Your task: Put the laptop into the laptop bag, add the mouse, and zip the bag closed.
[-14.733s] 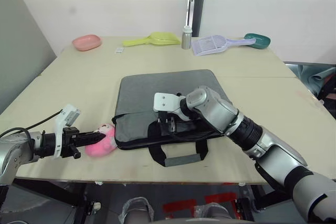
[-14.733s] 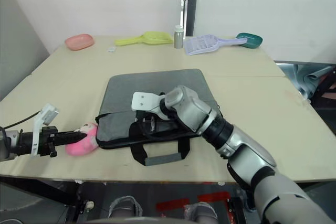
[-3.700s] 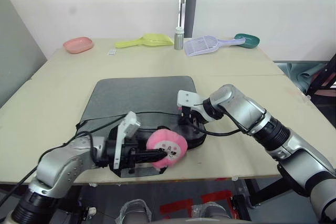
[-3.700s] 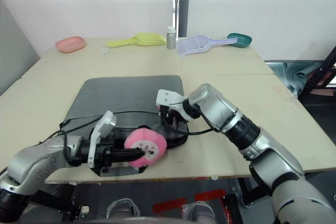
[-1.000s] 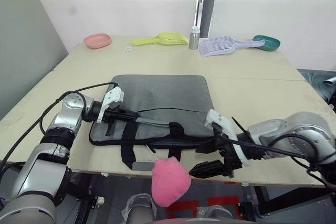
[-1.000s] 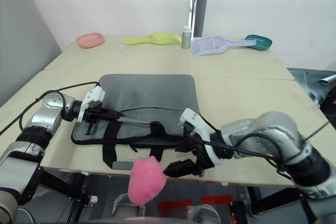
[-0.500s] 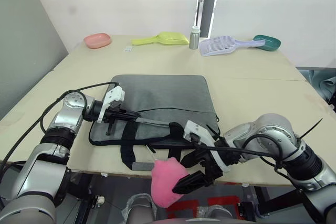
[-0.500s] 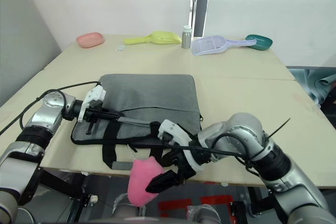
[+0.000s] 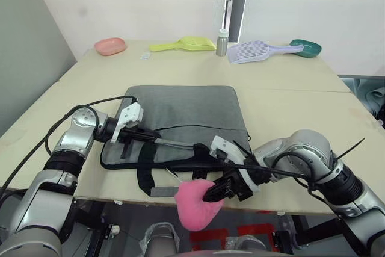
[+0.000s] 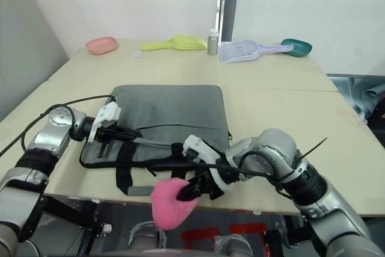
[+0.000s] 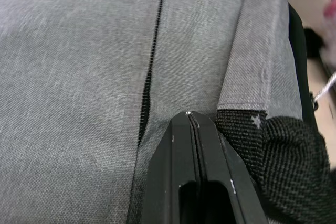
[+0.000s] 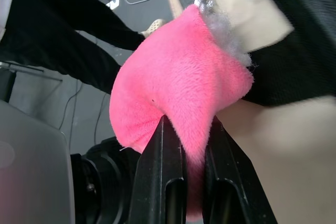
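Grey and flat, the soft fabric laptop bag (image 9: pixel 180 115) lay on the pale tabletop (image 9: pixel 289 100). The left gripper (image 9: pixel 147 133) had its jaws pressed tight together on the bag's near edge — by the black zipper. The right gripper (image 9: pixel 215 194) pinched a fuzzy pink toy (image 9: pixel 197 204) hanging off the table's front edge.

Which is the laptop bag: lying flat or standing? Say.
Flat: the laptop bag lies spread on the table, handles draped over the front edge.
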### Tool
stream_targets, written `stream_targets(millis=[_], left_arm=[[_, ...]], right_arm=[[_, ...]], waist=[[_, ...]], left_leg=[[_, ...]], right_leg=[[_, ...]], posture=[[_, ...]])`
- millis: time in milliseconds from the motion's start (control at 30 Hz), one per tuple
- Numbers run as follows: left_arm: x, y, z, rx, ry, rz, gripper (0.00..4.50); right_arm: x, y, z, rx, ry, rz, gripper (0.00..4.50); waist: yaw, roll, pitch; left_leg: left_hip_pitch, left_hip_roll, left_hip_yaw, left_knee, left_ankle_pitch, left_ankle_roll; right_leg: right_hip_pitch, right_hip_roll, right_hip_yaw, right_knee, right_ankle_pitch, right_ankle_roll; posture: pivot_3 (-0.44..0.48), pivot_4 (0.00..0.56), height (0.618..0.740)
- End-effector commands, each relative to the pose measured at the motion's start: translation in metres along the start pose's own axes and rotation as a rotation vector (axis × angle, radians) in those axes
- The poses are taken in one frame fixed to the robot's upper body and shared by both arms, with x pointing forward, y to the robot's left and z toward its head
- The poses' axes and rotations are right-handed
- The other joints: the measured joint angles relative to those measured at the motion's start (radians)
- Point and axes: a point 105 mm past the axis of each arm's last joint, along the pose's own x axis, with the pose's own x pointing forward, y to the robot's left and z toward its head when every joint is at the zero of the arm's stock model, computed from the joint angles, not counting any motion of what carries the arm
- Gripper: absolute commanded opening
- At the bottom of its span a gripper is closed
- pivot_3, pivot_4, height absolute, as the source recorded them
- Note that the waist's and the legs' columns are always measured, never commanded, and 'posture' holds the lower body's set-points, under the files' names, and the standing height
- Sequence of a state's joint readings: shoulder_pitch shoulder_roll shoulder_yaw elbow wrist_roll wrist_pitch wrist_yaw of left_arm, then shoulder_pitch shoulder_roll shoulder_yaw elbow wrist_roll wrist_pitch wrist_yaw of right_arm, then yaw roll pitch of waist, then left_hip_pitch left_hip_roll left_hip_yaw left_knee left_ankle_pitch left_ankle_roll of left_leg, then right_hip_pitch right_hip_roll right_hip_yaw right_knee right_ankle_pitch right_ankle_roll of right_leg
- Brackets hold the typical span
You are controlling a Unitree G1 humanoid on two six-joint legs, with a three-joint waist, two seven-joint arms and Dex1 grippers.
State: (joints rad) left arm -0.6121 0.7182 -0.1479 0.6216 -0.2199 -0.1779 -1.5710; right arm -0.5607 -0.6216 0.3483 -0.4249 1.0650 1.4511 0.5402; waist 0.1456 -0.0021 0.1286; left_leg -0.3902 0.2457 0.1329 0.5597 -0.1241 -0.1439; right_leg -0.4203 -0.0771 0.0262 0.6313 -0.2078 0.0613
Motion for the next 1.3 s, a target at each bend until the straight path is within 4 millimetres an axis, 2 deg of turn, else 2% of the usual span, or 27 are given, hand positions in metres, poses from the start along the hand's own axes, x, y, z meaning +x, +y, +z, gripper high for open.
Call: stream_targets(millis=[33, 167, 300, 400, 500, 633, 767, 1000, 1133, 1300], left_arm=[[0.01, -0.031, -0.035, -0.051, 0.117, -0.139, 0.0], [0.011, -0.043, -0.046, -0.054, 0.144, -0.171, 0.0], [0.012, -0.053, -0.06, -0.07, 0.164, -0.188, 0.0], [0.011, -0.054, -0.061, -0.073, 0.16, -0.185, 0.0], [0.011, -0.053, -0.061, -0.081, 0.154, -0.18, 0.0], [0.012, -0.052, -0.06, -0.082, 0.149, -0.175, 0.0], [0.012, -0.053, -0.065, -0.089, 0.15, -0.172, 0.0], [0.018, -0.063, -0.077, -0.106, 0.144, -0.171, 0.0], [0.02, -0.07, -0.082, -0.113, 0.139, -0.173, 0.0], [0.022, -0.077, -0.087, -0.12, 0.135, -0.175, 0.0]], right_arm=[[-0.032, 0.018, 0.017, -0.079, -0.109, 0.025, 0.03], [-0.052, 0.026, 0.013, -0.089, -0.143, 0.009, 0.03], [-0.066, 0.021, -0.004, -0.072, -0.119, -0.101, 0.03], [-0.071, 0.022, -0.014, -0.068, -0.091, -0.136, 0.03], [-0.081, 0.014, -0.031, -0.05, -0.021, -0.233, 0.03], [-0.11, -0.009, -0.051, -0.024, 0.072, -0.418, 0.03], [-0.137, -0.03, -0.065, -0.053, 0.162, -0.562, 0.03], [-0.166, -0.056, -0.08, -0.17, 0.318, -0.702, 0.03], [-0.183, -0.083, -0.078, -0.264, 0.386, -0.844, 0.03], [-0.191, -0.111, -0.04, -0.394, 0.345, -0.987, 0.03]], waist=[[0.001, 0.002, -0.002], [0.002, 0.003, -0.01], [0.001, 0.008, -0.016], [-0.002, 0.012, -0.022], [-0.001, 0.014, -0.023], [-0.001, 0.016, -0.026], [-0.003, 0.019, -0.03], [-0.014, 0.023, -0.036], [-0.025, 0.026, -0.039], [-0.043, 0.028, -0.043]], left_leg=[[0.0, 0.0, 0.0, -0.001, 0.0, 0.0], [0.004, 0.0, 0.002, -0.005, 0.0, 0.0], [0.006, 0.0, 0.005, -0.007, -0.001, 0.0], [0.008, 0.0, 0.008, -0.008, -0.001, 0.001], [0.008, 0.0, 0.009, -0.008, -0.003, 0.004], [0.008, 0.0, 0.01, -0.009, -0.003, 0.005], [0.009, 0.0, 0.011, -0.009, -0.003, 0.005], [0.009, -0.001, 0.013, -0.009, -0.004, 0.006], [0.01, -0.002, 0.013, -0.009, -0.004, 0.006], [0.011, -0.006, 0.015, -0.008, -0.005, 0.008]], right_leg=[[0.0, 0.0, 0.0, -0.001, 0.0, 0.0], [0.002, 0.0, 0.0, -0.003, -0.001, 0.0], [0.003, 0.0, 0.003, -0.004, -0.002, 0.0], [0.003, 0.0, 0.005, -0.005, -0.002, 0.001], [0.003, 0.0, 0.006, -0.005, -0.003, 0.003], [0.003, -0.001, 0.007, -0.006, -0.003, 0.004], [0.003, -0.001, 0.009, -0.006, -0.004, 0.005], [0.002, -0.002, 0.01, -0.006, -0.006, 0.008], [0.002, -0.003, 0.011, -0.005, -0.011, 0.017], [0.003, -0.007, 0.013, -0.005, -0.012, 0.019]], posture=[[0.0, 0.15, 0.74], [0.0, 0.15, 0.74], [0.0, 0.15, 0.74], [0.0, 0.15, 0.74], [0.0, 0.15, 0.74], [0.0, 0.15, 0.74], [0.0, 0.15, 0.74], [0.0, 0.15, 0.74], [0.0, 0.15, 0.74], [0.0, 0.15, 0.74]])
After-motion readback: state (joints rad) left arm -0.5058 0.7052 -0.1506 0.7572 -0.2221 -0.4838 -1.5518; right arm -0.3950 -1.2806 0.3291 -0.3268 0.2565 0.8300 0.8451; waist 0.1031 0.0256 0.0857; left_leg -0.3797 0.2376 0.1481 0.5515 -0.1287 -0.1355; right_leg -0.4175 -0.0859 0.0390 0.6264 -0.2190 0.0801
